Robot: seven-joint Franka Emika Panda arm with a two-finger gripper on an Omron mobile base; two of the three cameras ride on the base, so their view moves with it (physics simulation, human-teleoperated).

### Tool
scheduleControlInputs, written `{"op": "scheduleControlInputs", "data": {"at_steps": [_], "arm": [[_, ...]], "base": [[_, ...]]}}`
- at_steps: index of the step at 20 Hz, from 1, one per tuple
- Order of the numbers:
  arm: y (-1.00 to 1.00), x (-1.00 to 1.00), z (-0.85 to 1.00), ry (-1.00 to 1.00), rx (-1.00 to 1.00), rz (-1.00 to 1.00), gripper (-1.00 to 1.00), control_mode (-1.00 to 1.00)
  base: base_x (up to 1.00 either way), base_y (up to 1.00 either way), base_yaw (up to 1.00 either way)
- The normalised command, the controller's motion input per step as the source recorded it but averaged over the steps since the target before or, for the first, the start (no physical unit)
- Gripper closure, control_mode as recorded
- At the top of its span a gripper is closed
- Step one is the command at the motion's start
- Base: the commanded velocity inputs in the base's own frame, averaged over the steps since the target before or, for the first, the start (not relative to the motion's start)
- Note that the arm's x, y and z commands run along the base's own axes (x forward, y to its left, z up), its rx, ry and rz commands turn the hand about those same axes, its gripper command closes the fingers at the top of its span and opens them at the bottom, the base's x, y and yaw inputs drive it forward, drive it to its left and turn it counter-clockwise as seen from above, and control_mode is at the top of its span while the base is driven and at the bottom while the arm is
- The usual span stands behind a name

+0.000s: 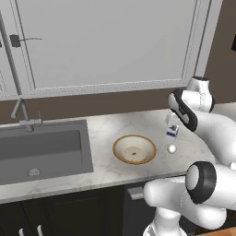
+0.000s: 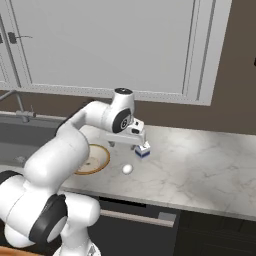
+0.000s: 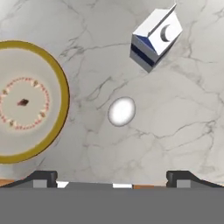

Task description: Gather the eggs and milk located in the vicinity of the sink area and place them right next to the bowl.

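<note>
At the far left of the left base view lies the sink area (image 1: pixel 44 152), a dark grey basin sunk into the marble surface (image 1: pixel 106 170), with a round drain near its front and a thin steel faucet (image 1: pixel 20 108) rising behind it. To the right of the basin, on the bare marble, sits the bowl (image 1: pixel 134 149) — cream inside, an orange-brown rim, a small dark spot at its centre. Just right of the bowl rests one of the eggs (image 1: pixel 172 148), white and lying on the surface, close to the rim but apart from it. Behind the egg stands the milk (image 1: pixel 172 132), upright, its blue band showing; the arm's wrist hangs directly over it in this view.

In the right base view the same order holds: bowl (image 2: pixel 95 159) partly hidden by the arm, then the egg (image 2: pixel 127 169), then the carton (image 2: pixel 143 150) just beyond it. The tool (image 2: pixel 136 141) hovers high near the egg, pointing down.

The hand view looks straight down: bowl (image 3: pixel 26 103) at the left, egg (image 3: pixel 121 111) in the middle, carton (image 3: pixel 155 37) at the upper right. The fingertips (image 3: pixel 41 178) stand far apart at the bottom — the tool is spread wide and grips nothing.
</note>
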Motion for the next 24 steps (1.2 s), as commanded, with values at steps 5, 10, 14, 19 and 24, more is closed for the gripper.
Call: {"op": "scheduleControlInputs", "data": {"at_steps": [5,10,14,19,24], "arm": [[0.0,0.17,-0.82,0.0,-0.09,-0.06,-1.0,-1.0],[-0.06,0.13,-0.78,0.0,-0.02,-0.11,-1.0,-1.0],[-0.21,0.0,-0.27,0.0,0.03,-0.17,-1.0,-1.0],[-0.22,0.0,-0.01,0.0,0.12,-0.13,-1.0,-1.0],[-0.13,0.02,0.0,0.0,0.1,-0.11,-1.0,-1.0]], "base": [[0.0,0.0,0.0],[0.0,0.0,0.0],[0.0,0.0,0.0],[0.0,0.0,0.0],[0.0,0.0,0.0]]}}
